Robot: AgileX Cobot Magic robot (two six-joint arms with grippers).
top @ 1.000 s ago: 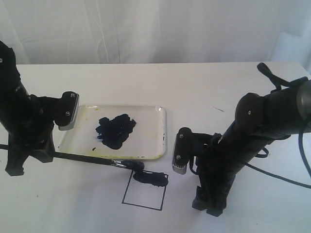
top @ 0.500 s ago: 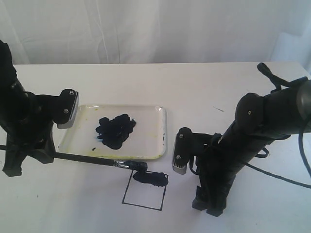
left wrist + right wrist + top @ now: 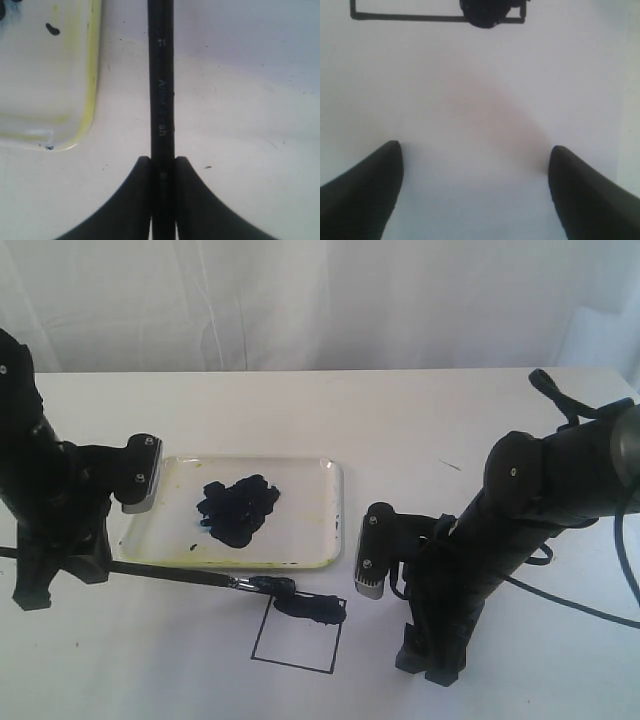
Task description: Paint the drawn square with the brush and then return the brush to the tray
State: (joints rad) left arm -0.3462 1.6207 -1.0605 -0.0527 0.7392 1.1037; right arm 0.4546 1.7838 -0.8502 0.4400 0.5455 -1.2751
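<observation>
The left jaws are closed narrowly on the brush [image 3: 170,573], gripping the black handle far back from the bristles. The handle runs low along the near rim of the tray [image 3: 305,525], and the tip rests at the far edge of the drawn square [image 3: 295,640], at the black daub there. Most of the square's interior is white, so painting appears to be at an early stage. With so long a lever, a small wrist motion shifts the tip a great deal. Keep strokes short, draw them toward the unpainted near side, and stop inside the outline. The right jaws stand wide open and empty above the bare worktop [image 3: 450,420] beside the square. In the left wrist view the handle bears pale print: "11" is legible, and the longer wording is too blurred to read.
</observation>
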